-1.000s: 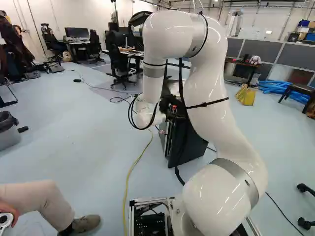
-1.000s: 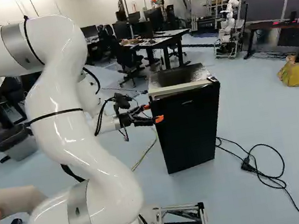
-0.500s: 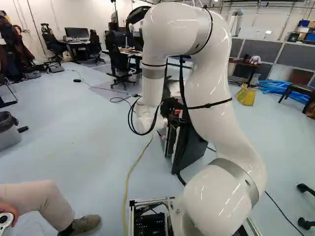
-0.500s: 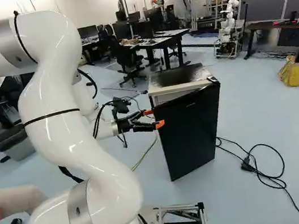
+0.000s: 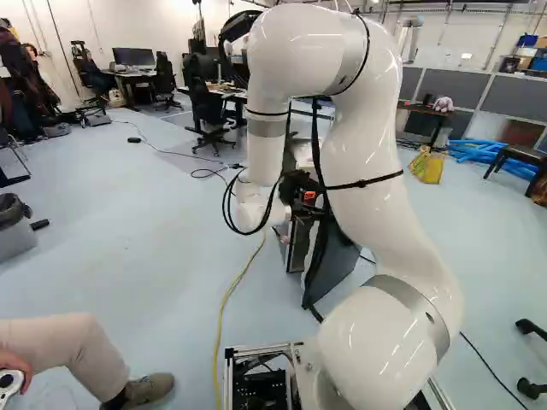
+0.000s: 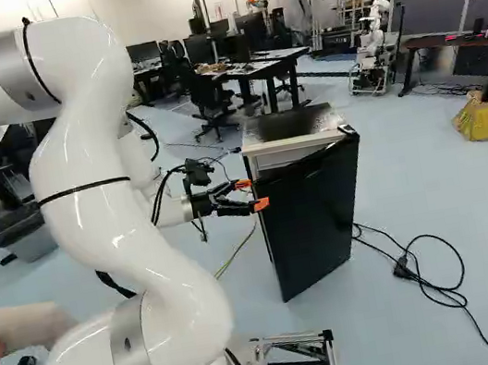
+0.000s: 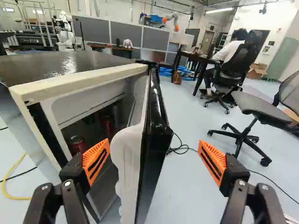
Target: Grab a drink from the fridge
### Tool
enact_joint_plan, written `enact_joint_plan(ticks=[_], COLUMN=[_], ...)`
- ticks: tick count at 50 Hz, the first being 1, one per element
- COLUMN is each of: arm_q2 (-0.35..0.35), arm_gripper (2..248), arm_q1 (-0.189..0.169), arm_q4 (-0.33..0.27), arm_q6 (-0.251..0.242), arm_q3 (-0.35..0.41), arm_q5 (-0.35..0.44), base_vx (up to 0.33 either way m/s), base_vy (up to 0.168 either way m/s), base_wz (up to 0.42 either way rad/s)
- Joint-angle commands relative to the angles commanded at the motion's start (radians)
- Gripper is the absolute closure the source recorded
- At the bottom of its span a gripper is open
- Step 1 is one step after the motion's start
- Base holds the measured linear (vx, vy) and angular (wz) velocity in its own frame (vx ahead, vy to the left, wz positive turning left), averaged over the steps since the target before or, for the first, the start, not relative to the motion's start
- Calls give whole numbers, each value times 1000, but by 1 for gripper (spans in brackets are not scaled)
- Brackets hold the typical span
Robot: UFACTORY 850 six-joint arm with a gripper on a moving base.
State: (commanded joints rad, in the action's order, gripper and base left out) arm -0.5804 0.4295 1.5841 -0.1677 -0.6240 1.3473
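Gripper (image 6: pixel 253 194) spread wide, holding nothing; edge of ajar fridge door (image 7: pixel 156 140) between fingers (image 7: pixel 212 162), more room outside.

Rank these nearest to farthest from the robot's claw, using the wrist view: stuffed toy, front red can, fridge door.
1. Fridge door, its edge within the open gripper.
2. Front red can, inside the fridge.
3. Stuffed toy, on the distant table.
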Motion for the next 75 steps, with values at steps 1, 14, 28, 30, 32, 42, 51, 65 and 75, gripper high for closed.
enact_joint_plan(ticks=[1,14,28,30,32,42,51,65,75], arm_q2=[0,0,1,1,1,3,4,3,2], arm_gripper=[3,3,3,3,3,3,3,3,3], arm_q1=[0,0,1,1,1,-2,-12,-43,-75], arm_q4=[3,45,91,97,104,135,154,157,168], arm_q6=[0,0,0,0,0,0,0,0,0], arm_q3=[0,0,1,2,3,9,12,10,6], arm_q5=[0,6,40,46,52,81,90,92,92], base_vx=[0,0,0,0,0,0,0,0,0], base_vy=[0,0,0,0,0,0,0,0,0], base_wz=[0,0,0,0,0,0,0,0,0])
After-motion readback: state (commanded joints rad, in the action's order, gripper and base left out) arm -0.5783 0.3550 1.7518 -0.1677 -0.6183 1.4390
